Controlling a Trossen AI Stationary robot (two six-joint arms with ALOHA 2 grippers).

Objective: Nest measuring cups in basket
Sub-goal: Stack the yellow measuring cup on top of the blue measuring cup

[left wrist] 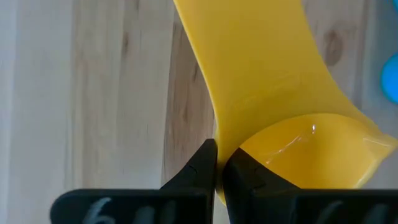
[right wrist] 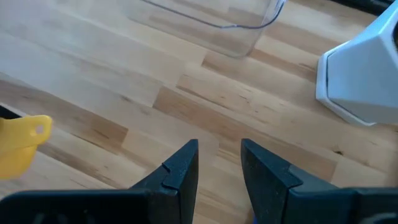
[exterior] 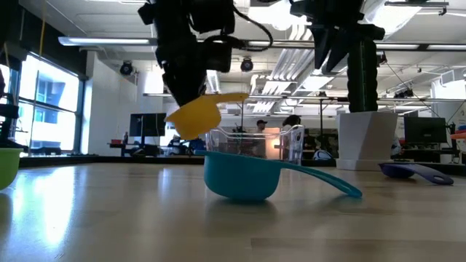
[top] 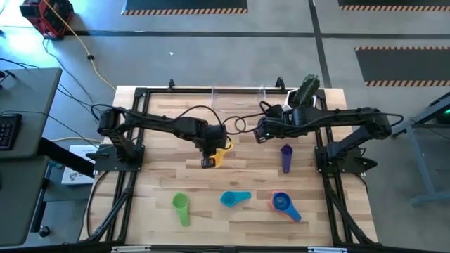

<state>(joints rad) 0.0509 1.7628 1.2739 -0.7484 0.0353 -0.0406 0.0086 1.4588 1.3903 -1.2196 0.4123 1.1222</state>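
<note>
The yellow cup (exterior: 195, 118) hangs clear above the counter (top: 239, 221), pinched at its rim by the left end effector (left wrist: 217, 168), short of the clear basket (top: 242, 97) at the far edge. This looks like the carry step: the next move calls for bringing the cup over the basket and lowering it in upright. The right end effector (right wrist: 219, 163), fingers spread and holding nothing, hovers near the basket. The green (top: 181, 208), teal (top: 234, 199), blue (top: 284, 204) and purple (top: 286, 157) cups still lie on the counter.
</note>
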